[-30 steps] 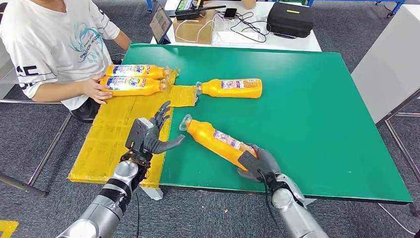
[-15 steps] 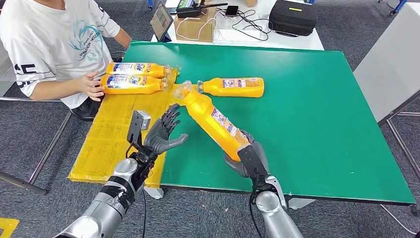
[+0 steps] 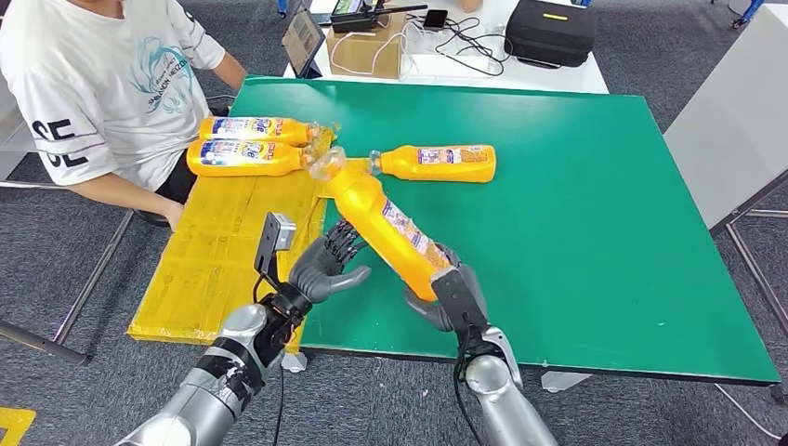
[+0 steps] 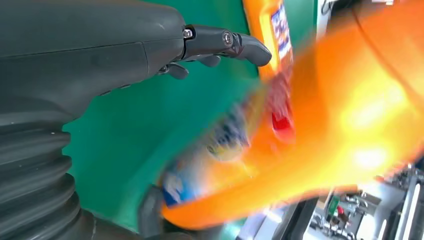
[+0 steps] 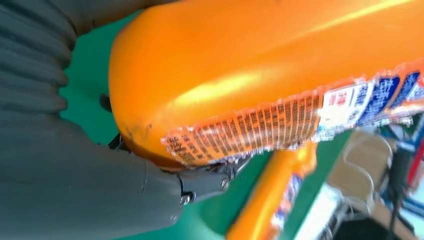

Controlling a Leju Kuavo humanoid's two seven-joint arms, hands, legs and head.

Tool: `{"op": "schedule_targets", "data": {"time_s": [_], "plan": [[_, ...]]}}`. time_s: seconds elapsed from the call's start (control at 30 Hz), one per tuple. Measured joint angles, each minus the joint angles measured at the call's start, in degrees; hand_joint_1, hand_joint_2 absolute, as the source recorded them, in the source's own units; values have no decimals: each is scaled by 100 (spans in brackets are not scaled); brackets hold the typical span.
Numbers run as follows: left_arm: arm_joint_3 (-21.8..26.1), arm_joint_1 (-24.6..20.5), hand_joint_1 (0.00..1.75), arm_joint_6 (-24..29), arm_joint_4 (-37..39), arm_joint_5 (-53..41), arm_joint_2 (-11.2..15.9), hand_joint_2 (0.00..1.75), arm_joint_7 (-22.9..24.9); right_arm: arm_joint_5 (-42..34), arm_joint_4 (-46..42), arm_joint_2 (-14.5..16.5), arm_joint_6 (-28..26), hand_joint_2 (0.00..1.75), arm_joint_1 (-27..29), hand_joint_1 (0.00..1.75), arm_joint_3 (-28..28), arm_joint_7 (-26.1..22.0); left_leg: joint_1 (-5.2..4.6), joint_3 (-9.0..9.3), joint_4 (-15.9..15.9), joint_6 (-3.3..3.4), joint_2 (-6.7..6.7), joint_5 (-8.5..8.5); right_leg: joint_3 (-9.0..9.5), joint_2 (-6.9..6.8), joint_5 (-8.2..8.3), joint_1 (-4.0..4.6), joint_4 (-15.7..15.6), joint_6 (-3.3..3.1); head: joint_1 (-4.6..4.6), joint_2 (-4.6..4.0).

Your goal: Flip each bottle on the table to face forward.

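One orange bottle (image 3: 383, 221) is gripped at its base by the right hand (image 3: 444, 295) and held tilted up off the green table (image 3: 595, 232), cap end pointing to the far left. The left hand (image 3: 322, 267) is held just beside it on the left with fingers spread and nothing in them; whether the fingertips touch the bottle cannot be told. In the left wrist view the held bottle is badly blurred.

Two bottles (image 3: 249, 146) lie side by side on the yellow mat (image 3: 223, 251) at the far left, labels up, so these are judged done. A person (image 3: 102, 84) sits beside them. A fourth bottle (image 3: 435, 163) lies on the table past the mat, label showing, apart from the others.

Progress is judged roughly half: the held bottle is mid-turn and not yet set down. Whether the fourth bottle needs flipping cannot be told.
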Motion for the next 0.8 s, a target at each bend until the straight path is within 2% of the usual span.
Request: {"op": "schedule_targets", "data": {"time_s": [0.27, 0.63, 0.77, 0.8], "plan": [[-218, 122, 0, 243, -1, 40, -45, 175, -28, 264, 611, 324, 26, 175, -13, 175, 417, -32, 2, -7, 0, 0, 1, 0, -11, 1, 0, 1, 0, 0, -1, -1], [-226, 157, 0, 369, 40, 79, -48, 175, -77, 378, 1045, 538, 96, 175, -194, 171, 691, 48, 1, -10, 0, 0, 0, 1, -12, -1, 0, 0, 0, 0, -1, -1], [-224, 125, 175, 394, 109, 98, -49, 175, -150, 386, 1190, 590, 123, 175, -281, 0, 816, 79, 2, -10, 0, 0, 0, 1, -12, -1, 0, 1, 1, 0, 0, 0], [-224, 122, 175, 411, 117, 98, -50, 175, -168, 390, 1213, 599, 134, 175, -293, 0, 868, 82, 2, -10, 0, 0, 0, 1, -13, 0, 0, 1, 1, 0, -1, -1]]}}
